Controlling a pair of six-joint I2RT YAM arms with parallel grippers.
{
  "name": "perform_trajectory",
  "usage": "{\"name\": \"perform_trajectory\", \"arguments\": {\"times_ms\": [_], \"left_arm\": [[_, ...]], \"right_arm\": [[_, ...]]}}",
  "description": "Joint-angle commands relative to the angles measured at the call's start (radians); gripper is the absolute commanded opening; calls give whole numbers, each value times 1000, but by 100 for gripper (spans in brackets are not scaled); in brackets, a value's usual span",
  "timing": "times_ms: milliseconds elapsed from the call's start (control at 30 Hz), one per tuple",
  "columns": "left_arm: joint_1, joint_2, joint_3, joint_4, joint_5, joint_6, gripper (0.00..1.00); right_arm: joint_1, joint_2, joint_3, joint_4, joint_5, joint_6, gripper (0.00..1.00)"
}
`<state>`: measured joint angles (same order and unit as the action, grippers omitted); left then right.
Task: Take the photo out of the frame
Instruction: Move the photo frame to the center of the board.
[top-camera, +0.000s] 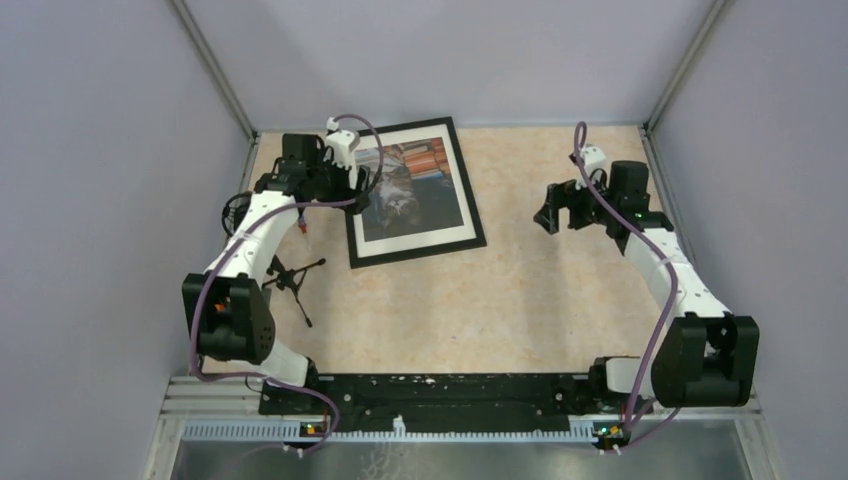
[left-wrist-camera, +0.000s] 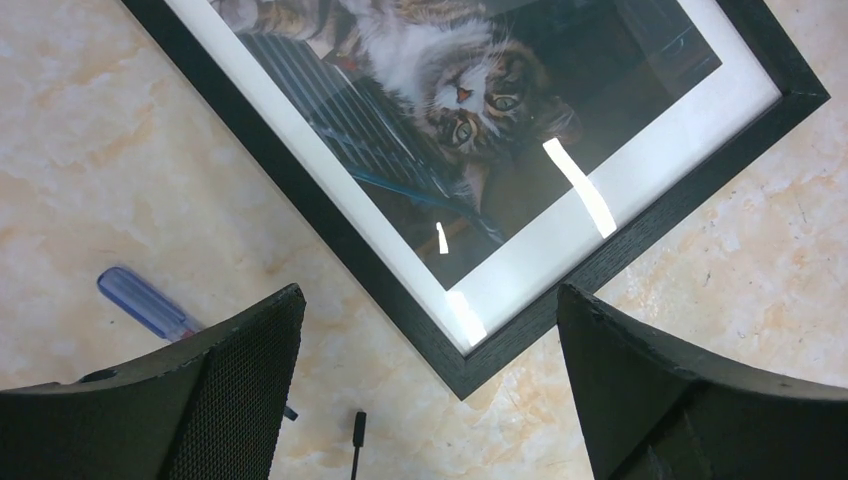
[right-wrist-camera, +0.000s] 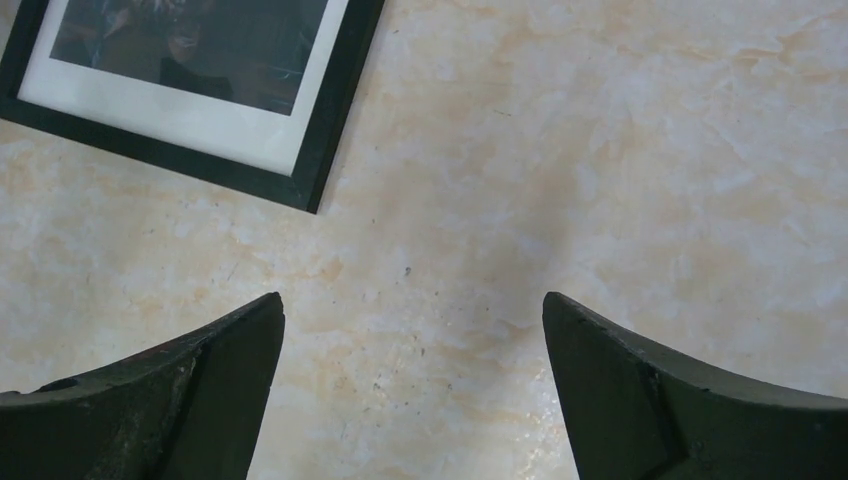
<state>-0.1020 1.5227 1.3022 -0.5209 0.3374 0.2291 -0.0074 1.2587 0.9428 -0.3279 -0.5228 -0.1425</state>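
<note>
Left gripper (left-wrist-camera: 430, 300) and right gripper (right-wrist-camera: 413, 297) gape wide, empty, by the frame (left-wrist-camera: 330, 235) (photo (left-wrist-camera: 470, 100) facing up inside), which likely needs flipping by a corner first.

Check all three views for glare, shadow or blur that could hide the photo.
Left wrist: bright glare streaks and striped reflections cross the photo, yet the cat's face reads clearly. Top external: soft; the left gripper covers part of the photo. Right wrist: only a dim corner of the photo and frame shows; a faint shadow lies on the table.
</note>
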Motion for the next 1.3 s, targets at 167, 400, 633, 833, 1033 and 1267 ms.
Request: {"name": "perform_trajectory", "arguments": {"times_ms": [167, 400, 633, 833, 1033, 1267], "left_arm": [[-17, 2, -7, 57, 26, -40, 98], [-22, -23, -22, 42, -25, -27, 98], [-26, -48, -52, 41, -39, -25, 99], [-29, -50, -72, 46, -46, -21, 98], [-34, -40, -69, 46, -50, -19, 98], [-37, -38, -54, 36, -45, -13, 98]], "right_arm": [[221, 290, 206, 71, 231, 97, 99], [378, 611, 477, 20, 414, 132, 85], [449, 785, 636, 13, 486, 185, 75], [468, 859, 685, 15, 499, 203, 67], [467, 908, 688, -3, 507, 205, 54], [466, 902, 627, -55, 520, 158, 45]]}}
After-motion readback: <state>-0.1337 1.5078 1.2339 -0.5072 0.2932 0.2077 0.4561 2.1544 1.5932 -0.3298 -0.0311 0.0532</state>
